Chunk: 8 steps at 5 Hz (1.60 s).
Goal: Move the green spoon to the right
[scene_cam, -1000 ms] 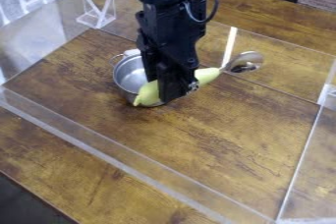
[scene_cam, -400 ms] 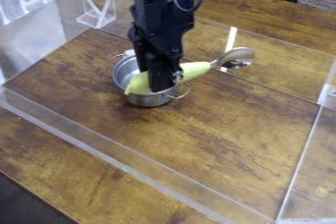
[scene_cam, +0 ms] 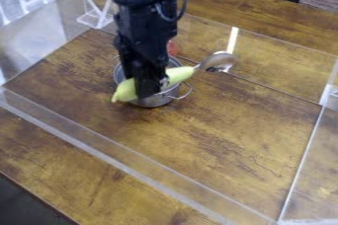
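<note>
Black arm upright, hand (scene_cam: 141, 79) pointing straight down, fingers closed.

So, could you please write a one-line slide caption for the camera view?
Gripper shut on the green spoon, holding it over the steel pot on a wooden table.

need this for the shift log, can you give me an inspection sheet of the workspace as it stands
surface: wooden table, bare in front, low clear walls around it
job's things: green spoon lifted, lying across over the steel pot, metal bowl to the right
clutter: red object partly hidden behind the pot
grippers: gripper shut on the spoon's handle, pointing down
cables: dark cable on the arm
surroundings: clear stand at back left
</note>
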Tool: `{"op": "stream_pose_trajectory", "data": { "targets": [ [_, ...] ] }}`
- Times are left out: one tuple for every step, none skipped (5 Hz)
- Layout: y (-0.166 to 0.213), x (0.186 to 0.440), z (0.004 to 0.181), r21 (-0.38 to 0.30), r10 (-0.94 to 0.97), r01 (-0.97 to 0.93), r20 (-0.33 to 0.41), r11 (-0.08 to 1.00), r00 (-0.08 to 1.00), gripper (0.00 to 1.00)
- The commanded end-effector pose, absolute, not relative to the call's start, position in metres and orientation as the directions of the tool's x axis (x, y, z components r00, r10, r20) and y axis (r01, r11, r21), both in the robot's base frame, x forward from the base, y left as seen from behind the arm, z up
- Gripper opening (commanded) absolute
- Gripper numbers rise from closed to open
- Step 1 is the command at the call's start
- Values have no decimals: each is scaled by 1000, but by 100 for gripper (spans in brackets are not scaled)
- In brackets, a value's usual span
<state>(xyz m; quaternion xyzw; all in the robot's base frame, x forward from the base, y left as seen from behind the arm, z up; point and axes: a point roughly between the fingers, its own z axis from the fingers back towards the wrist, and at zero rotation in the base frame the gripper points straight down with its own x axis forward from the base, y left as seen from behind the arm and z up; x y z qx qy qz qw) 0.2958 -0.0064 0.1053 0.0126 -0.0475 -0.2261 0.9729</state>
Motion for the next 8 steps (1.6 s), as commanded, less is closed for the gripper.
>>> {"op": "stream_pose_trajectory", "data": {
  "targets": [
    [-2,301,123,79,-428,421,138,904,893,0],
    [-2,306,121,80,-397,389,143,918,907,0],
    [-1,309,119,76,-389,381,140,921,911,0],
    [4,311,116,72,-422,416,137,906,896,0],
    [-15,318,140,69,-335,328,141,942,932,0],
    [-42,344,143,51,-215,210,153,976,964,0],
    [-69,368,135,21,-112,110,143,994,983,0],
    [-83,372,119,1,-159,160,122,987,980,0]
  ]
}}
